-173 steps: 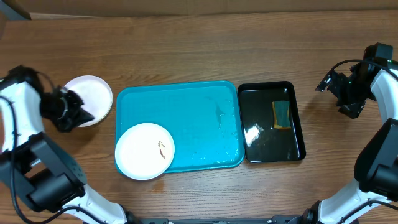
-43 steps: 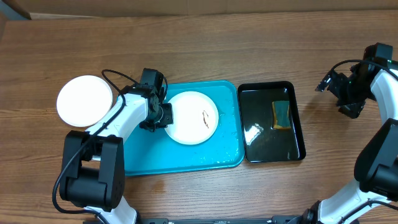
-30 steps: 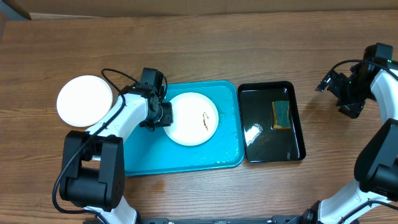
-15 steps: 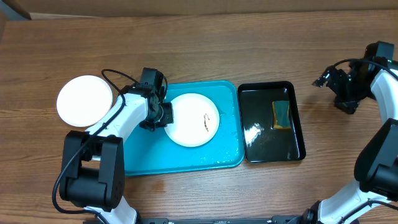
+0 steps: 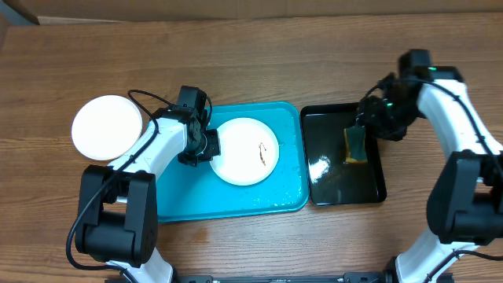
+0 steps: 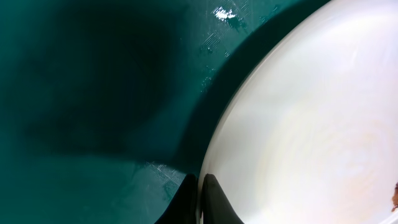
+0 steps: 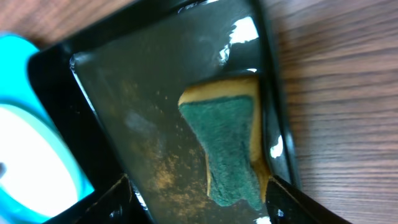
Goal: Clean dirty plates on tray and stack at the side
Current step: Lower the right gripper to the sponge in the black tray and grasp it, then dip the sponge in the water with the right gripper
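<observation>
Turquoise tray, white plate, green sponge

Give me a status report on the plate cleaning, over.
Left end effector shut on rim of smeared round white plate, on turquoise plastic tray. Right end effector open above green-and-yellow sponge in narrow black tray. Nothing blocking.

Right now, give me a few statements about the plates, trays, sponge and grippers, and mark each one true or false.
1. The sponge lies in the black tray. True.
2. The smeared plate sits on the bare table. False: it sits on the blue tray.
3. The left gripper pinches the smeared plate's rim. True.
4. The right gripper holds the sponge lifted clear. False: it is open over the sponge, which lies in the black tray.
5. A second plate sits on the table, left of the blue tray. True.
</observation>
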`<state>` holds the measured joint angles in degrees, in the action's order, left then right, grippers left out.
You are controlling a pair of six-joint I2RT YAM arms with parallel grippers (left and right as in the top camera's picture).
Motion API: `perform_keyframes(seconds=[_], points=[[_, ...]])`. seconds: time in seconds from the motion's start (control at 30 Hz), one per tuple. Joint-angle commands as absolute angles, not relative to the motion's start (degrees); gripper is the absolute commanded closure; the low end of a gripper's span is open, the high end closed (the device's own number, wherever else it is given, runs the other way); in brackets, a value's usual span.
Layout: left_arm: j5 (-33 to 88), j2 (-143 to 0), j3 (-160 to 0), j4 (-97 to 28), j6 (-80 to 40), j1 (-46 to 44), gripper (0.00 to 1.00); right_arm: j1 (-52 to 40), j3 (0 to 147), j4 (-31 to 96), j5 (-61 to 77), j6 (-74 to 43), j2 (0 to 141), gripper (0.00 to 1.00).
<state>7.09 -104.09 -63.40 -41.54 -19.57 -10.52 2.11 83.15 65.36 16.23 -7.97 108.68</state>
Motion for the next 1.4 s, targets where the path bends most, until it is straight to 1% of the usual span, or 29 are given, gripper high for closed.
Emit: perform_keyframes(seconds=[0.0, 0.13, 0.2, 0.23, 0.3, 0.37, 0.43, 0.47, 0.53, 0.6, 0.67, 0.73, 0.77, 0.83, 0.87, 0.9, 0.93, 0.97, 1.03, 1.23, 1.3, 1.37], points=[[7.11, -103.81, -64.31, -41.52, -20.84, -10.7, 0.94, -1.54, 84.66, 65.93, 7.05, -7.64, 107.37, 0.35], [7.11, -103.81, -64.31, -41.47, -20.84, -10.7, 0.94, -5.45, 82.76, 65.14, 0.99, -7.66, 107.37, 0.37], [7.11, -103.81, -64.31, -41.52, -20.84, -10.7, 0.92, -7.03, 80.31, 62.43, -1.15, -7.64, 107.37, 0.39], [7.11, -103.81, -64.27, -41.54, -20.84, -10.7, 0.91, -8.16, 76.97, 58.11, -3.09, -7.64, 107.37, 0.39], [7.11, -103.81, -64.27, -41.54, -20.84, -10.7, 0.91, -8.64, 72.62, 52.27, -4.97, -7.64, 107.37, 0.39], [7.09, -103.81, -64.27, -41.52, -20.84, -10.94, 0.91, -8.67, 70.06, 49.32, -5.23, -7.64, 107.37, 0.4], [7.09, -103.81, -64.27, -41.52, -20.84, -10.96, 0.91, -8.67, 68.03, 46.85, -5.28, -7.64, 107.37, 0.44], [7.09, -103.81, -64.27, -41.5, -20.84, -10.94, 0.91, -8.67, 67.46, 46.15, -5.02, -7.66, 107.37, 0.48], [7.09, -103.81, -64.27, -41.5, -20.86, -10.96, 0.91, -8.69, 67.02, 45.39, -3.36, -7.66, 107.37, 0.61], [7.11, -103.81, -64.27, -41.52, -21.08, -10.94, 0.91, -8.69, 67.02, 45.04, 0.38, -7.64, 107.37, 0.7], [7.09, -103.81, -64.27, -41.52, -21.08, -10.94, 0.9, -8.69, 67.02, 44.36, 5.96, -7.64, 107.37, 0.87], [7.11, -103.81, -64.27, -41.56, -21.3, -10.96, 0.9, -8.73, 67.02, 43.86, 9.69, -7.64, 107.37, 0.96], [7.11, -103.81, -64.27, -41.58, -21.47, -10.96, 0.9, -8.73, 67.02, 43.75, 9.54, -7.64, 107.37, 0.96], [7.11, -103.81, -64.25, -41.71, -21.91, -10.96, 0.89, -8.73, 67.05, 43.07, 7.92, -7.64, 107.37, 0.96], [7.11, -103.81, -64.25, -41.71, -21.91, -10.96, 0.89, -8.73, 67.22, 42.81, 6.94, -7.62, 107.37, 0.86], [7.11, -103.81, -64.25, -41.69, -21.91, -10.96, 0.88, -8.73, 67.55, 42.68, 6.5, -7.62, 107.37, 0.71], [7.11, -103.81, -64.25, -41.69, -21.89, -10.96, 0.88, -8.73, 67.94, 42.74, 6.5, -7.62, 107.37, 0.65], [7.11, -103.81, -64.25, -41.71, -21.89, -10.96, 0.87, -8.73, 68.45, 42.92, 6.5, -7.62, 107.37, 0.61], [7.09, -103.81, -64.25, -41.71, -21.89, -10.94, 0.87, -8.73, 69.47, 43.42, 6.52, -7.62, 107.37, 0.56], [7.09, -103.81, -64.25, -41.36, -22.13, -10.96, 0.87, -8.73, 70.24, 43.31, 6.13, -7.62, 107.37, 0.5], [7.09, -103.81, -64.25, -41.3, -22.33, -10.96, 0.87, -8.73, 70.22, 42.39, 4.47, -7.64, 107.37, 0.43], [7.09, -103.81, -64.25, -41.3, -22.33, -10.96, 0.87, -8.73, 70.22, 41.98, 3.9, -7.62, 107.37, 0.42]])
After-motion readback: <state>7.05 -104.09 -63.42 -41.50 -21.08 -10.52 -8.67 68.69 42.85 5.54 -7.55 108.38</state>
